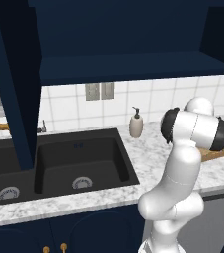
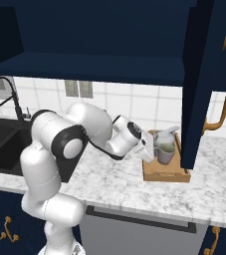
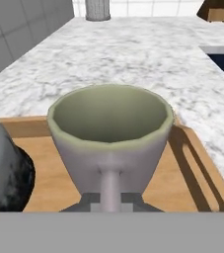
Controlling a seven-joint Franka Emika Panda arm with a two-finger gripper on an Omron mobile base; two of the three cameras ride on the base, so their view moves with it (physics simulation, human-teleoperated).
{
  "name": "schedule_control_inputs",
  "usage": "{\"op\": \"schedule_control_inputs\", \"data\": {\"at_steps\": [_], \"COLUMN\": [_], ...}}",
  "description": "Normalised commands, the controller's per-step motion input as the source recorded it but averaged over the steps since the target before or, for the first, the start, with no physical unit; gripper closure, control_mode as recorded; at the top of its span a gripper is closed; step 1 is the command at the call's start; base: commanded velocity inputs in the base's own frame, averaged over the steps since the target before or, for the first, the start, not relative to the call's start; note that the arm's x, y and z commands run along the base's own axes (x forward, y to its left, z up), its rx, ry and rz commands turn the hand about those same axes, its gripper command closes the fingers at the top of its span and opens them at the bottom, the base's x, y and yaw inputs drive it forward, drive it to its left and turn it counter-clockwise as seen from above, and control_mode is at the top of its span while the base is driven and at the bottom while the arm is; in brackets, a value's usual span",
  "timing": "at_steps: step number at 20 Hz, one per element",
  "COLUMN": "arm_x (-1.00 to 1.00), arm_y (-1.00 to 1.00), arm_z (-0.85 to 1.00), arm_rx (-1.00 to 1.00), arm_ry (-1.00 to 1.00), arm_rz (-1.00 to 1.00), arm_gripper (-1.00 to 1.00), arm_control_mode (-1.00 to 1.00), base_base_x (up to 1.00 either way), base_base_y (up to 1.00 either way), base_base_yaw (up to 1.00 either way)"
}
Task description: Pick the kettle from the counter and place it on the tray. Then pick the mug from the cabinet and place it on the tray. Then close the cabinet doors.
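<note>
Your gripper [image 2: 152, 149] sits right at the mug's handle on the tray [image 3: 202, 173]; you cannot tell whether it grips. The kettle [image 3: 5, 168] stands just beside. An open cabinet door [image 2: 196, 84] hangs close beyond, above the worktop [image 3: 148, 59].

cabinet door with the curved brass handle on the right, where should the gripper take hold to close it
Grip the curved brass-gold handle of the open dark navy cabinet door at its long middle stretch. It bows clear of the panel, leaving room for fingers, so I'd come from the handle-side face, jaws across the bar.
</note>
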Motion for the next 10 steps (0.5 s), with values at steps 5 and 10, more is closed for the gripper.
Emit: {"op": "schedule_control_inputs", "data": {"at_steps": [5,10], "arm_x": [0.16,0.15], "arm_y": [-0.11,-0.12], "arm_z": [-0.32,-0.26], "arm_rx": [0.00,0.00], "arm_ry": [0.00,0.00], "arm_rz": [0.00,0.00], "arm_gripper": [1.00,1.00], "arm_control_mode": [-1.00,-1.00], "base_base_x": [0.00,0.00], "base_base_y": [0.00,0.00], "base_base_yaw": [0.00,0.00]}}
